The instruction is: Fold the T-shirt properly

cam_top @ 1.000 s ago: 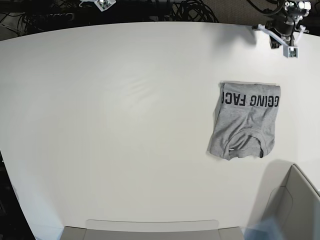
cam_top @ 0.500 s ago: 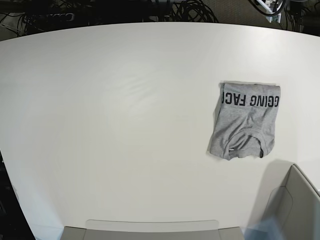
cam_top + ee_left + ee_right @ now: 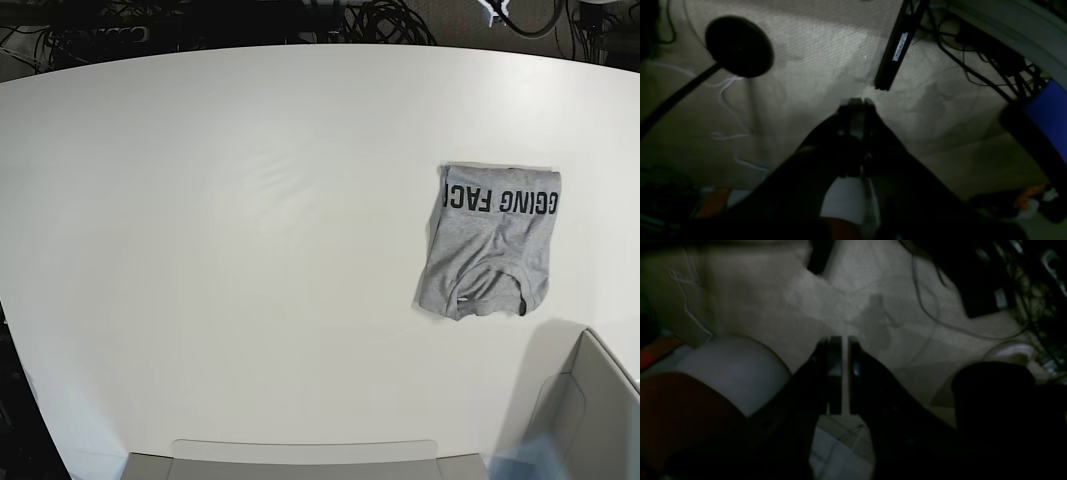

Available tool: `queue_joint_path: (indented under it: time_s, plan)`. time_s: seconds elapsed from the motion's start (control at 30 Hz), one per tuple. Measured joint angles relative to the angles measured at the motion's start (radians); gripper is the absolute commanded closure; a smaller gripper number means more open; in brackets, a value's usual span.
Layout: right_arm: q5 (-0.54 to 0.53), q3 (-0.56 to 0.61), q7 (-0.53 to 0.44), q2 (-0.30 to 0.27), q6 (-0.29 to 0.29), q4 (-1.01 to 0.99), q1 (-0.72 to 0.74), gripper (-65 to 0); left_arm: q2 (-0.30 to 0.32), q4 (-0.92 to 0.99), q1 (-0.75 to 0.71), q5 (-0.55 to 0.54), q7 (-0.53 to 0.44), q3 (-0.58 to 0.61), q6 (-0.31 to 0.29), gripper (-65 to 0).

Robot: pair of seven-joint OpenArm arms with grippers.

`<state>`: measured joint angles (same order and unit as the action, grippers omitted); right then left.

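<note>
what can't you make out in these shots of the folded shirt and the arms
- T-shirt, base view: the black lettering is cut off by the folds, so the full wording is unreadable.
- Both arms: out of the base view except one gripper tip at the top edge.
- Left end effector: dark wrist view; it looks shut over floor, not table.
- Right end effector: dim wrist view; thin slit between the fingers, nothing seen held.

Robotics lab: white table (image 3: 250, 250), cable tangles (image 3: 380, 20), carpeted floor (image 3: 826, 60)
</note>
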<state>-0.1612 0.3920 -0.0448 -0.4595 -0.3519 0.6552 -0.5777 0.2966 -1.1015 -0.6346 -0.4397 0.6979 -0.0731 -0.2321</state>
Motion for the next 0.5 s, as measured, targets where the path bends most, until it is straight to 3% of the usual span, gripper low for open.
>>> queue_joint_path:
  time_s: [0.17,0.33,0.5]
  plan:
    - [0.002,0.096,-0.158,0.035,0.000,-0.200,0.102,-3.0,-0.023,0.274,0.138,0.126,-0.172,0.100,0.007,0.0]
    - [-0.003,0.158,-0.309,0.069,0.000,-0.377,0.198,-3.0,-0.051,0.461,0.225,0.124,-0.276,0.116,-0.002,0.0]
    - [0.000,0.168,-0.328,0.068,0.000,-0.475,0.263,-3.0,-0.059,0.675,0.295,0.126,-0.555,0.116,0.000,0.0]
